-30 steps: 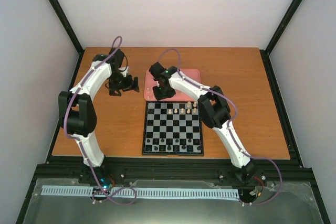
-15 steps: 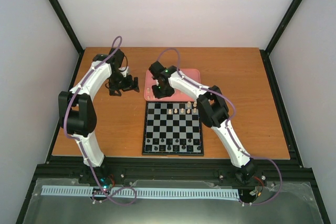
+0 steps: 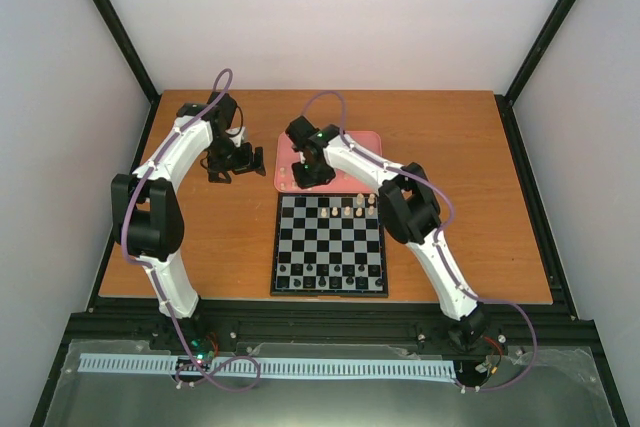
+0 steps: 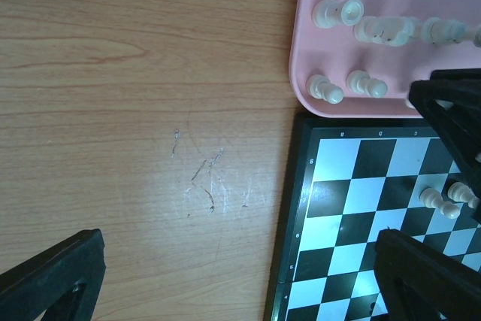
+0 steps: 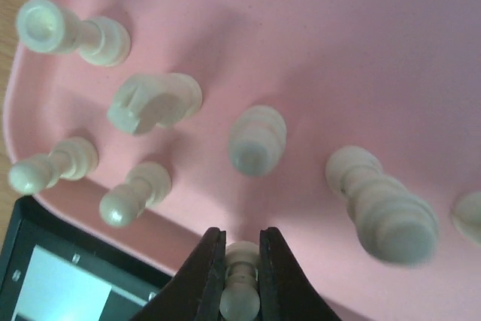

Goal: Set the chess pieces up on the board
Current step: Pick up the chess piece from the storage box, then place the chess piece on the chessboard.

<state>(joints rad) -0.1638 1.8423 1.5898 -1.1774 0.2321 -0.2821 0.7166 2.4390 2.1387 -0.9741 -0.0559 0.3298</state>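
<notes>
My right gripper is shut on a small cream pawn, low over the near-left part of the pink tray. Several more cream pieces lie loose in the tray, among them a knight and a pawn. In the top view the right gripper hangs just beyond the far-left corner of the board. Several cream pieces stand near the board's far edge. My left gripper is open and empty over bare table left of the tray; its fingers frame the board's edge.
Black pieces stand along the board's near rows. The pink tray touches the board's far edge. Wooden table stretches left of the board, with light scratches. Black frame posts and white walls enclose the table.
The right wrist has shifted very slightly over the tray's near-left part. The left arm has not moved.
</notes>
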